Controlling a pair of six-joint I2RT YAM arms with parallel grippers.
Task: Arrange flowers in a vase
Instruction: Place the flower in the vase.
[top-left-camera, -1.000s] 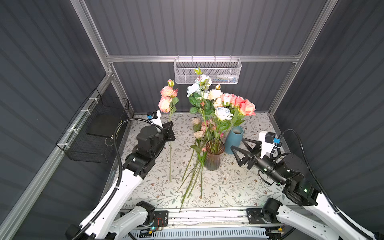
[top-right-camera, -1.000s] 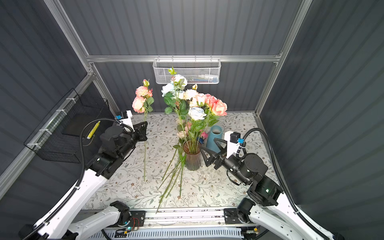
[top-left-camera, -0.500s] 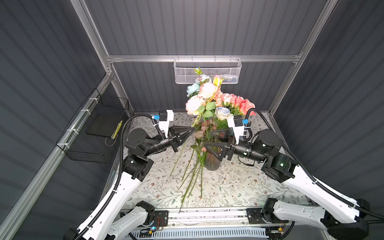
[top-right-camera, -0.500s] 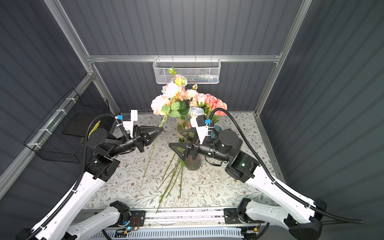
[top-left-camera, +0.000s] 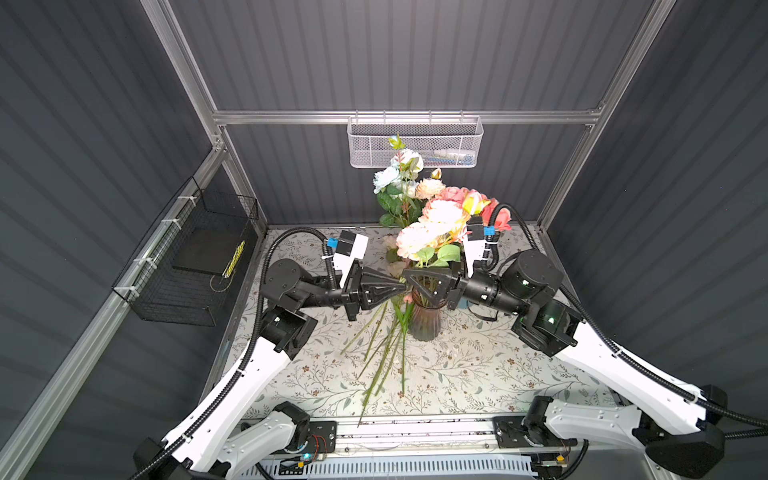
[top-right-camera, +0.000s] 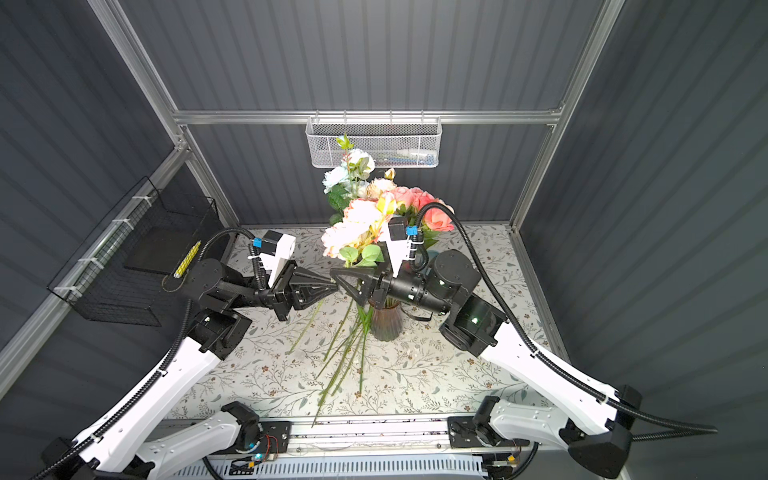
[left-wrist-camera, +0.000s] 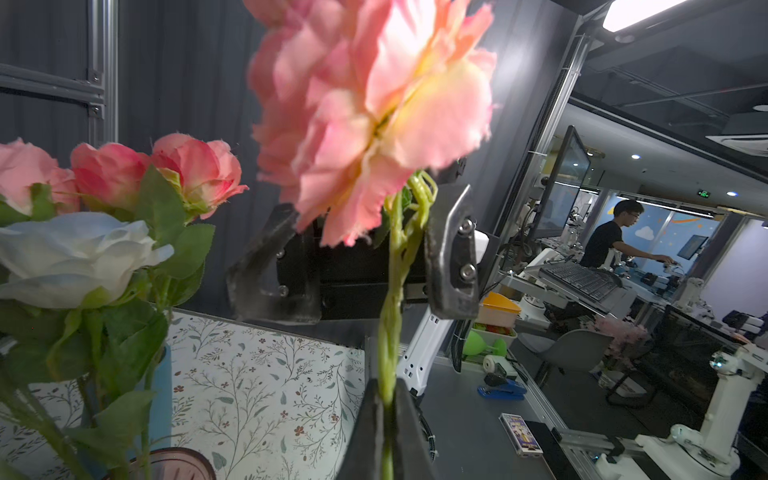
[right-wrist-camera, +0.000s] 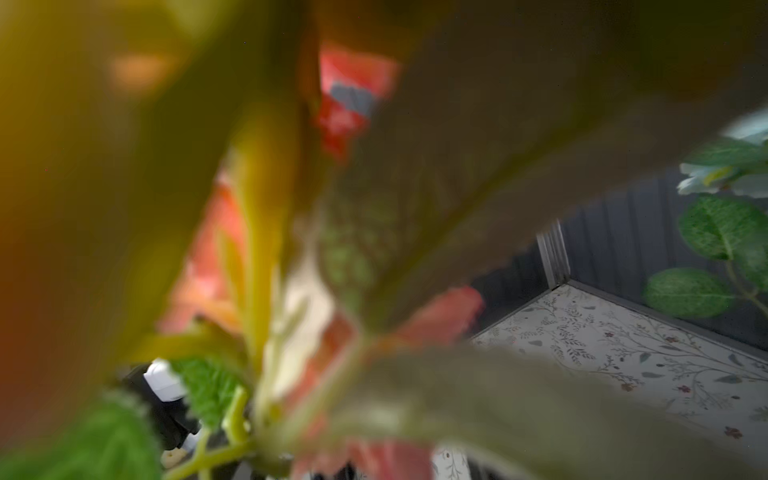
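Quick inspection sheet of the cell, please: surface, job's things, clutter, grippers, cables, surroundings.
Surface: floral tablecloth, flat; loose stems lie on it beside the vase.
Job's things: vase upright, holding a bouquet; pink flower held beside the bouquet.
Clutter: pale blue container by the vase.
Grippers: left gripper shut on the pink flower's stem; right gripper open, jaws either side of that stem.
Cables: right conduit loops up beside the bouquet; left conduit arcs over its arm.
Surroundings: white mesh basket on the back rail; black wire basket on the side wall; person at a desk outside.
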